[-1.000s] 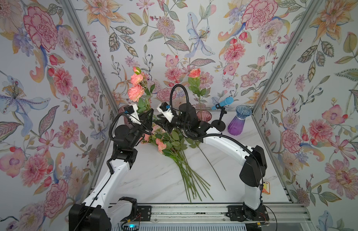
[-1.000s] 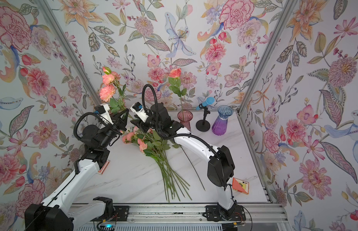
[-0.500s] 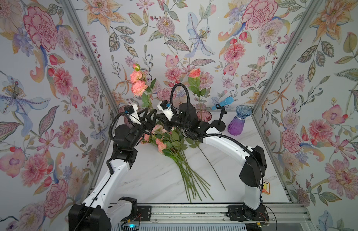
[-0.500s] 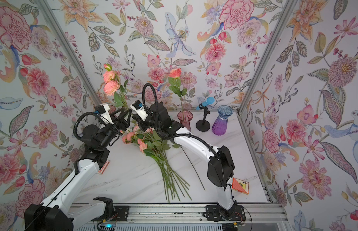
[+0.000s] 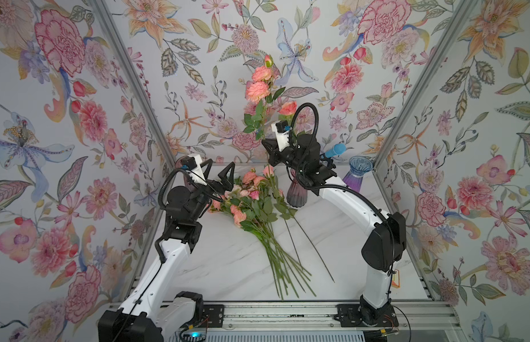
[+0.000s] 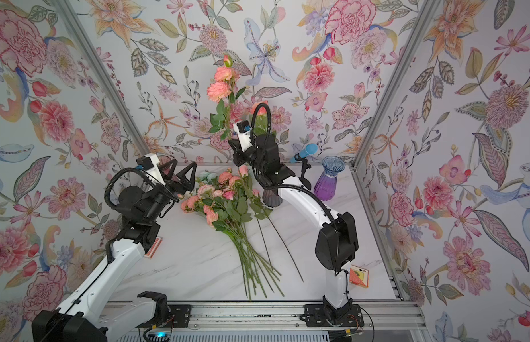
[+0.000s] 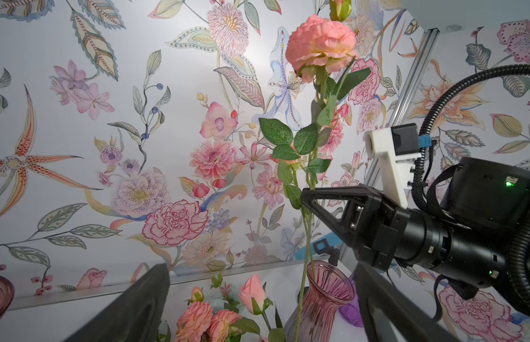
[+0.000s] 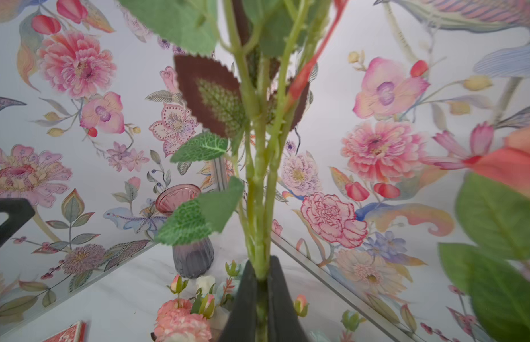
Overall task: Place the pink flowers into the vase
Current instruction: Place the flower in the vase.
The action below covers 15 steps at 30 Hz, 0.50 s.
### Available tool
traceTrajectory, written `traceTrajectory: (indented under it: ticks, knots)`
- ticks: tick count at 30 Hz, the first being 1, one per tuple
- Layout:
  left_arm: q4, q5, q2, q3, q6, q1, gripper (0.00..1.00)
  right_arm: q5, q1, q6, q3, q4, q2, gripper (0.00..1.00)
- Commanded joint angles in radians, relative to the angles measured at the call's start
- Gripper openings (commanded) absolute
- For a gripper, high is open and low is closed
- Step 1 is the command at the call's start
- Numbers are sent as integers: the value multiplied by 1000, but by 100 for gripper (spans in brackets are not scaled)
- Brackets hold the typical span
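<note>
- At the table's left edge you have one card pack (image 6: 153,251), and at the far left corner one mauve vase (image 8: 188,251).
- Your left gripper (image 5: 220,170) has its jaws spread wide and grips nothing. It hangs over the blooms of the pink flowers (image 5: 246,204), one bunch lying mid-table (image 5: 228,260).
- Your right gripper (image 5: 265,145) is clamped on one upright pink flower stem (image 5: 259,88) with two blooms and a bud, above the pink vase (image 5: 294,197). You cannot tell whether its foot is inside.
- Next come one microphone (image 5: 334,150) and one blue-and-purple vase (image 5: 357,177) at the far right corner, which makes three vases.
- A second card pack (image 6: 359,277) lies at the right edge.
</note>
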Motion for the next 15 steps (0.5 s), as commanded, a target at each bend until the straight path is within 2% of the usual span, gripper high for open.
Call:
traceTrajectory:
  ticks: [1, 15]
  knots:
    - [25, -1, -3, 20, 27, -3, 100, -2, -37, 63, 62, 92, -90, 1]
    - [41, 9, 14, 17, 30, -4, 100, -21, -193, 191, 59, 129, -205, 0]
